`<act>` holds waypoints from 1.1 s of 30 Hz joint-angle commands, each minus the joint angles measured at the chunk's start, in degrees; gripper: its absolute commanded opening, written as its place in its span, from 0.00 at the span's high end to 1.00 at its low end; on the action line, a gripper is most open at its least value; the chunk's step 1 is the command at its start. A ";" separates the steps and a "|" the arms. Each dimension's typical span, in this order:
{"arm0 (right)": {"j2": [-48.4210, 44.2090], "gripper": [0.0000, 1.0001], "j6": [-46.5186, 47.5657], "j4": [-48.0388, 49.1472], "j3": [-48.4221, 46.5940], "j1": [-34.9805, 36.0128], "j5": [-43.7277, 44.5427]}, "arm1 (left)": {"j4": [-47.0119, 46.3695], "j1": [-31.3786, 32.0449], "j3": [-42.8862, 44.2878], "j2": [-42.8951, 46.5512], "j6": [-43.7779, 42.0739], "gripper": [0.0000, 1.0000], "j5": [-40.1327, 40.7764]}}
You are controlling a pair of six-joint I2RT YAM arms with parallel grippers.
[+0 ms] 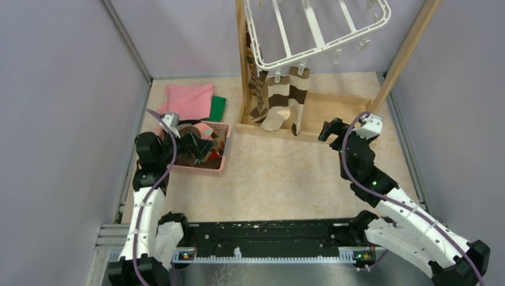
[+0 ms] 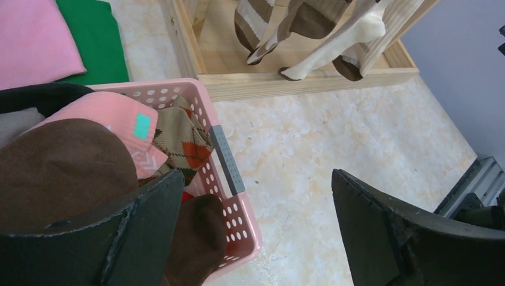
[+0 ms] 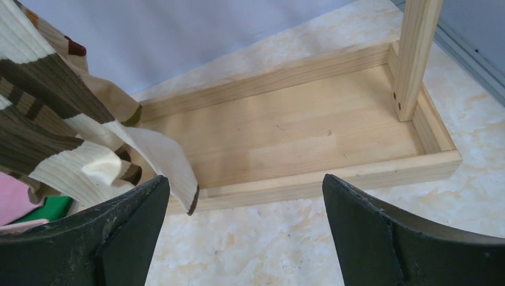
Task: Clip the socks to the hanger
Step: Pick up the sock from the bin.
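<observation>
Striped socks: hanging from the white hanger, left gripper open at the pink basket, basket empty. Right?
Not empty. The left wrist view shows the pink basket holding socks: a dark brown sock, a pink sock with a teal patch, an argyle sock. The rest stands: striped socks hang from the hanger, left gripper open at the basket.

Socks [image 2: 59, 161] in basket [image 2: 168, 91], left of hanger [image 1: 317, 30]
</observation>
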State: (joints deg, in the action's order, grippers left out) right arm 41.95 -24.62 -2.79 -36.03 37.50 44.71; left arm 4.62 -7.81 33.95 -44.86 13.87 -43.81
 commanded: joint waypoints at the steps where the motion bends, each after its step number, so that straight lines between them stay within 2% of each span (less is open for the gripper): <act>1: -1.26 0.01 0.03 2.35 -0.10 0.36 -0.83 | -3.83 0.10 -0.55 -0.93 2.05 0.01 -4.19; 5: -0.98 0.01 2.97 4.88 0.97 0.37 -6.85 | -2.79 4.83 0.18 -1.11 2.87 0.01 -1.12; 8: -2.72 0.01 7.55 9.10 4.00 0.35 -18.07 | -0.55 15.07 1.81 -1.36 0.99 0.01 8.59; 11: -6.25 0.03 13.68 17.64 10.34 0.37 -32.19 | 2.78 23.40 4.25 -3.82 -0.56 0.01 20.01; 13: -6.97 0.05 15.10 21.60 12.35 0.35 -38.37 | 4.59 26.34 5.15 -5.56 -1.18 0.01 26.05; 16: -3.53 0.06 16.48 20.00 11.20 0.34 -43.80 | 5.85 28.67 6.41 -9.31 -0.82 0.05 34.73; 21: 5.61 0.06 17.40 15.07 6.64 0.36 -48.23 | 8.78 31.88 12.08 -18.38 -1.00 0.12 45.98; 24: 7.15 0.06 17.33 16.27 6.59 0.36 -49.86 | 13.55 32.25 17.38 -21.10 -2.93 0.25 53.28; 27: 7.09 0.06 17.34 17.54 7.28 0.32 -50.07 | 16.49 32.34 20.34 -20.69 -5.36 0.36 56.88; 33: 7.44 0.06 17.00 19.25 8.70 0.38 -49.65 | 20.97 32.42 21.05 -19.19 -10.49 0.38 69.57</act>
State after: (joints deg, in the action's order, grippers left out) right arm 49.52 -8.03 12.67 -26.68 37.50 -3.90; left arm 21.17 24.38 53.58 -65.34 8.12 13.89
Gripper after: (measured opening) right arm 0.943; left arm 0.625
